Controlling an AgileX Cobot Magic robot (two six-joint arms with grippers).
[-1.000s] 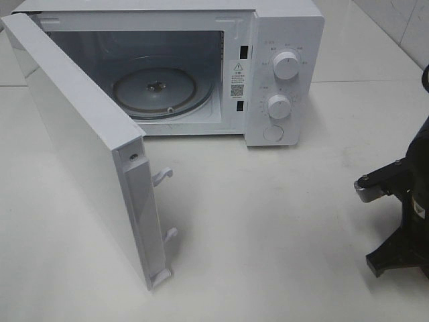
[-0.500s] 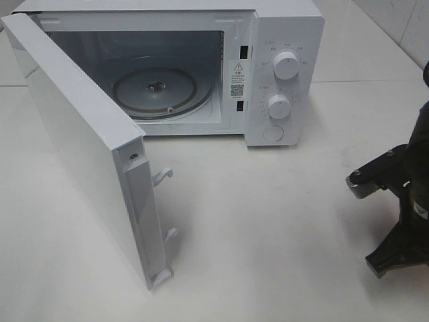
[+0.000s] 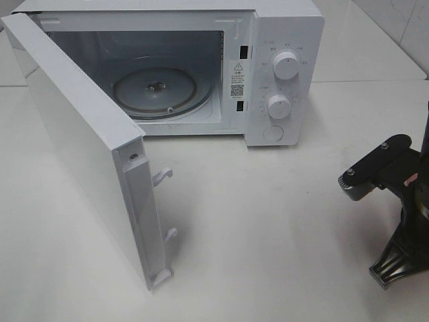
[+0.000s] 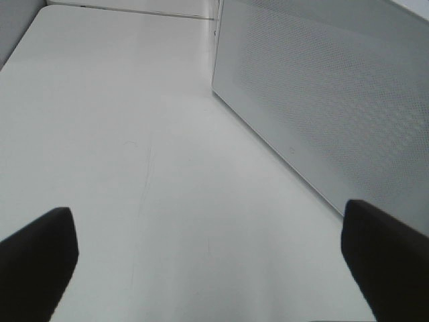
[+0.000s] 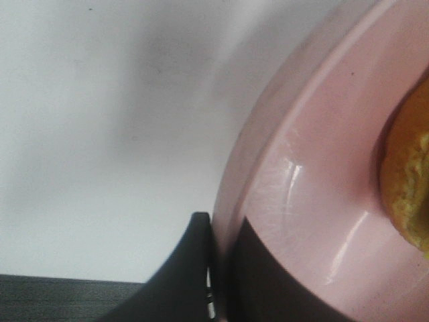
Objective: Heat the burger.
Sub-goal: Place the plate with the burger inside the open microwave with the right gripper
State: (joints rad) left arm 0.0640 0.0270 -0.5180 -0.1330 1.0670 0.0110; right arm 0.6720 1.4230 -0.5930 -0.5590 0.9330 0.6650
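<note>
Right wrist view: the right claw point(image 5: 224, 268) pinches the pink plate point(image 5: 301, 168) at its rim, and the burger point(image 5: 409, 181) sits on that plate. We note the left claw point(image 4: 214, 261) spread and empty beside the open microwave door point(image 4: 322, 100). Risk, in our judgement: with a rim-only grip the plate may tilt and the burger slide off.

A mock kitchen on a robot test bench; a boxy white microwave oven point(image 3: 281, 67) with two round dials stands at the far edge of the plain white tabletop point(image 3: 268, 228); a glossy pink plate point(image 5: 301, 201) is there; pale wall tiles point(image 3: 402, 27) rise beyond the far right corner; a black robot arm point(image 3: 409, 221) works at the right edge.
</note>
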